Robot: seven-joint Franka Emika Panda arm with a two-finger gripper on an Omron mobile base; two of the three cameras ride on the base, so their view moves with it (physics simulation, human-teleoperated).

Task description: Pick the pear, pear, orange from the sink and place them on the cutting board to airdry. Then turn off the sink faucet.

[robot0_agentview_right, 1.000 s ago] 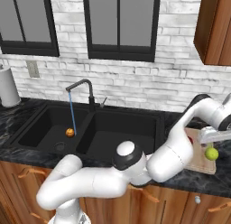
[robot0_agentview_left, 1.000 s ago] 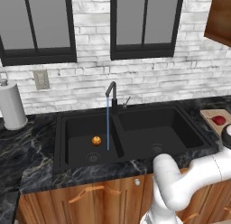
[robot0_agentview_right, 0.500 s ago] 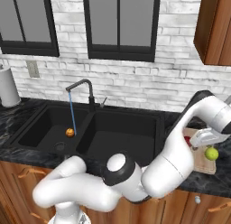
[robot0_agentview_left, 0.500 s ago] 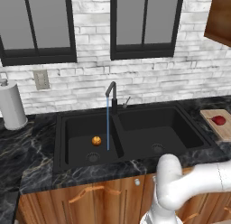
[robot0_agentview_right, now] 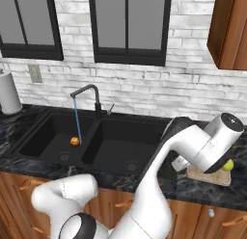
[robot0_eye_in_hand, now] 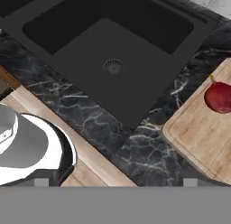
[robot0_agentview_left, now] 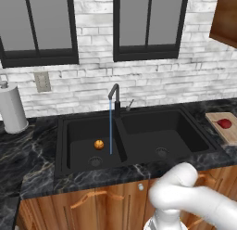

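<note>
**A:** Across the counter, what are you seeing, biggest thing first?

**B:** You are looking at the black double-basin sink (robot0_agentview_left: 134, 136), with the gooseneck sink faucet (robot0_agentview_left: 114, 97) running a thin stream into the far-left basin. The cutting board (robot0_eye_in_hand: 198, 137) is lying on the counter just beside the sink's right end. The dark red pear (robot0_eye_in_hand: 219, 96) is resting on it, and the yellow-green pear (robot0_agentview_right: 227, 165) is sitting at the board's right end, partly hidden behind your arm. The orange (robot0_agentview_left: 99, 144) is waiting alone in the left basin, near the stream and the drain.

**A:** And the gripper?

**B:** Your gripper is hanging above the board end of the counter, released wide and carrying nothing; its tips are barely showing at the bottom of the hand view, so I am judging the spread partly from the empty hand.

**A:** So where am I heading?

**B:** I reckon you are going for the orange. It is lying well apart from your gripper, to your left, across the whole right basin and the divider. It is round, so no long axis is mattering.
</note>
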